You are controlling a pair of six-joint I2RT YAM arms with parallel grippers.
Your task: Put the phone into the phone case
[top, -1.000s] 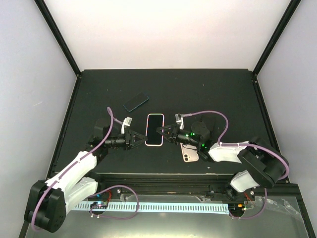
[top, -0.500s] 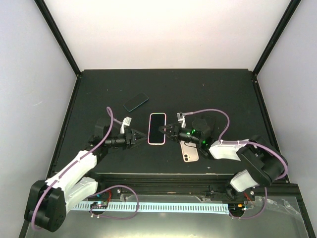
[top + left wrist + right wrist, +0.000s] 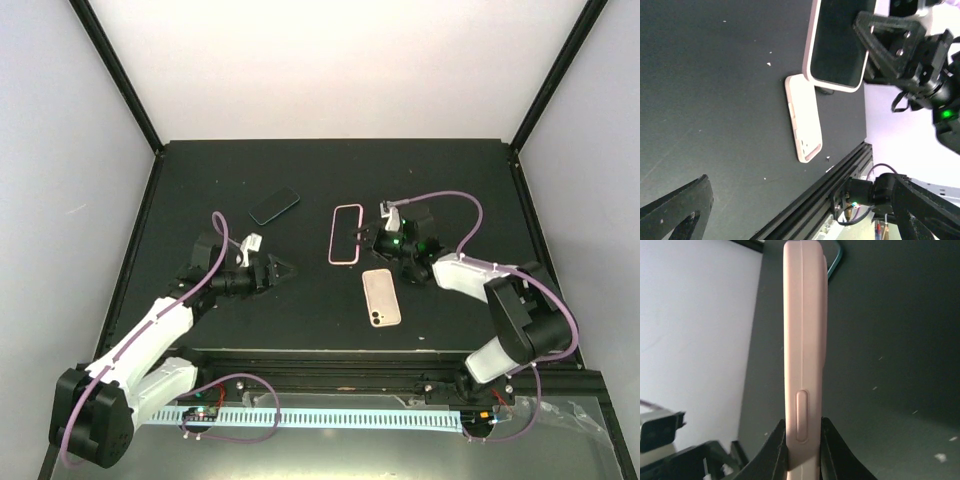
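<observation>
Left gripper (image 3: pixel 284 268) is now standing wide open and empty, still about where it was, to the left of the phone case (image 3: pixel 346 233), whose left edge it was pinching a second ago. Right gripper (image 3: pixel 363 236) is clamping the case's right edge alone. Pink phone (image 3: pixel 381 297) is lying back-up, nearer the arm bases than the case. Judging insertion still pending.

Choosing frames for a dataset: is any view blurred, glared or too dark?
Top view: evenly lit, sharp, no glare on the table. Left wrist: phone crisp, near fingers dark and soft. Right wrist: phone case in the right hand clear up close, wall bright.
</observation>
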